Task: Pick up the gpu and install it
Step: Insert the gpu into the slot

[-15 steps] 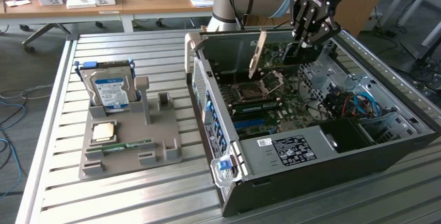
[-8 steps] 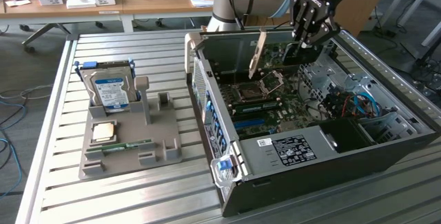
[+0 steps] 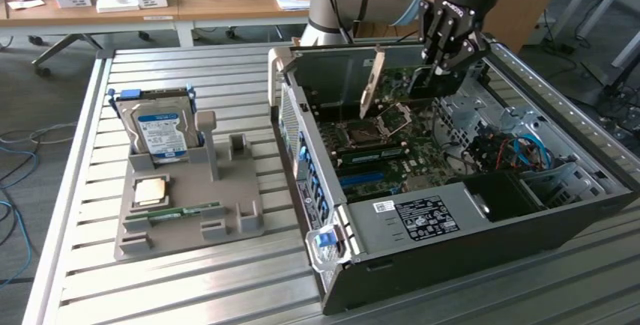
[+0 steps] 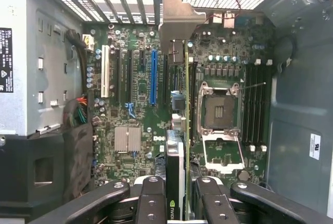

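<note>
We see the claw (image 3: 447, 70) (image 4: 179, 206) closed on the gpu (image 3: 377, 78) (image 4: 176, 153), one finger (image 4: 151, 200) pressed against each face of the card. The gpu stands on edge inside the open computer case (image 3: 450, 228), above the motherboard (image 4: 135, 109). In the wrist view its thin top edge runs away from the claw to the silver bracket (image 4: 177, 23), which reaches towards the case's rear slot openings. Beneath it lie the blue slot (image 4: 153, 78) on one side and the empty processor socket (image 4: 218, 112) on the other. We cannot tell whether the card touches any slot. To the exterior view's left of the case, a grey holder (image 3: 190, 220) sits on the slatted metal surface (image 3: 180, 287), carrying a hard drive (image 3: 160, 126), a square chip (image 3: 150, 190) and a green memory stick (image 3: 185, 211).
</note>
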Robot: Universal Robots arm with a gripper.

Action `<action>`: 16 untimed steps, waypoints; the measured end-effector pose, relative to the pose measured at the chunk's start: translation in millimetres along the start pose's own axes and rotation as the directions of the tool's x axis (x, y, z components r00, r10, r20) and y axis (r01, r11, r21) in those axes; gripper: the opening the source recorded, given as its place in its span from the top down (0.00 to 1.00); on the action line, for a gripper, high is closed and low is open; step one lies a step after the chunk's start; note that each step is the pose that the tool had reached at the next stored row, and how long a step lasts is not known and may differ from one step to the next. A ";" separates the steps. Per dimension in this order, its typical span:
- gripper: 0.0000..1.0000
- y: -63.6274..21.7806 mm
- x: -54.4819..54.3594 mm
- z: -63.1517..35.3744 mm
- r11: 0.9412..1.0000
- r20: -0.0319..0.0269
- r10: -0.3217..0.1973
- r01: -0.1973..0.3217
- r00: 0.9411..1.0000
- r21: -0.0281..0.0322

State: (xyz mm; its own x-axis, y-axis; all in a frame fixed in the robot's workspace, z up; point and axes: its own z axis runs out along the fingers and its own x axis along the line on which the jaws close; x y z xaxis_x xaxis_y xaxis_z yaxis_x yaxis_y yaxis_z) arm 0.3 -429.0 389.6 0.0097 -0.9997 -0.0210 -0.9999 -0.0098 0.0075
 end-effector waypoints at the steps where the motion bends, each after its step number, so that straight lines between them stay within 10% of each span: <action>1: 0.73 0.1 0.0 1.2 1.000 0.000 0.000 0.000 1.000 0.000; 16: 0.73 0.6 0.7 10.4 0.999 0.000 0.040 -0.040 0.999 0.001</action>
State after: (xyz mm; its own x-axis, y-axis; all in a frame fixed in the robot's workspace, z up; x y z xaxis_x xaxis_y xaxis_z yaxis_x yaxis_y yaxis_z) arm -0.4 -429.5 379.3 -0.0300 -0.9993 -0.0212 -0.9995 0.0299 0.0070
